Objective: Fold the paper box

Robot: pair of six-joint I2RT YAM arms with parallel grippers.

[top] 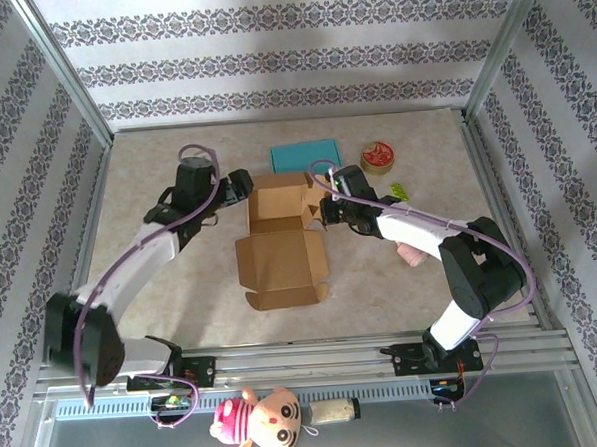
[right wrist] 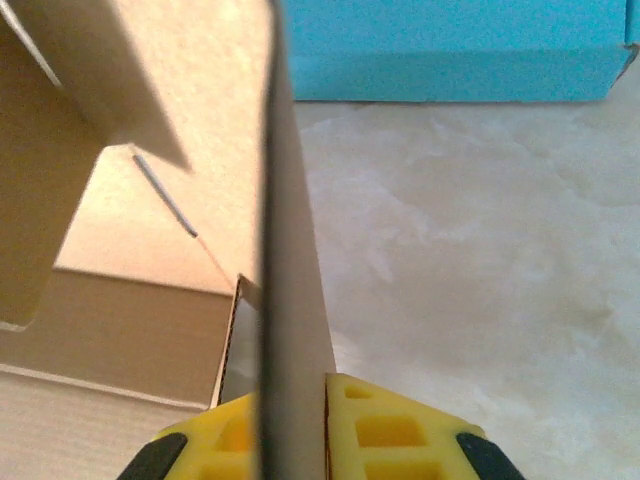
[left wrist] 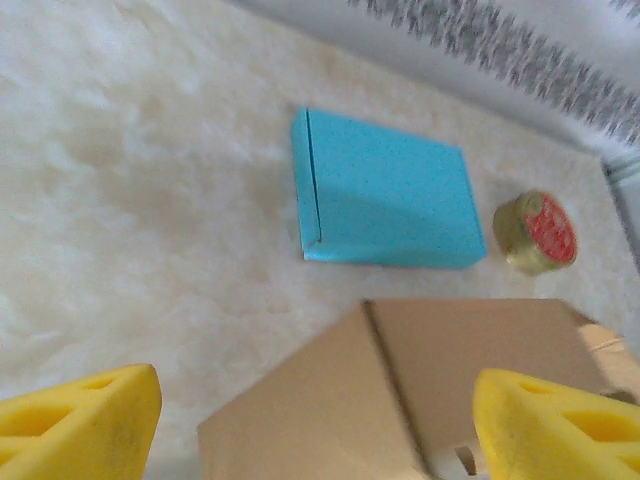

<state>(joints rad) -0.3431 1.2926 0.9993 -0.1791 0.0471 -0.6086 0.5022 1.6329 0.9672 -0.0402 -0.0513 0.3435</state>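
Note:
The brown cardboard box (top: 279, 239) lies part-folded mid-table, its tray end (top: 279, 202) toward the back and a flat lid panel toward the front. My right gripper (top: 327, 208) is at the tray's right wall, shut on that cardboard wall (right wrist: 290, 250), which runs edge-on between the yellow fingers (right wrist: 395, 430). My left gripper (top: 238, 185) hovers open just left of the tray's back-left corner. In the left wrist view the box's outer wall (left wrist: 400, 390) lies between the wide-apart yellow fingertips (left wrist: 80, 420), touching neither.
A flat blue box (top: 307, 155) lies behind the cardboard box, seen as well in the wrist views (left wrist: 385, 195) (right wrist: 450, 50). A round red-topped tin (top: 379, 157) and a small green item (top: 400, 190) sit at the back right. A pink object (top: 412, 252) rests under the right arm.

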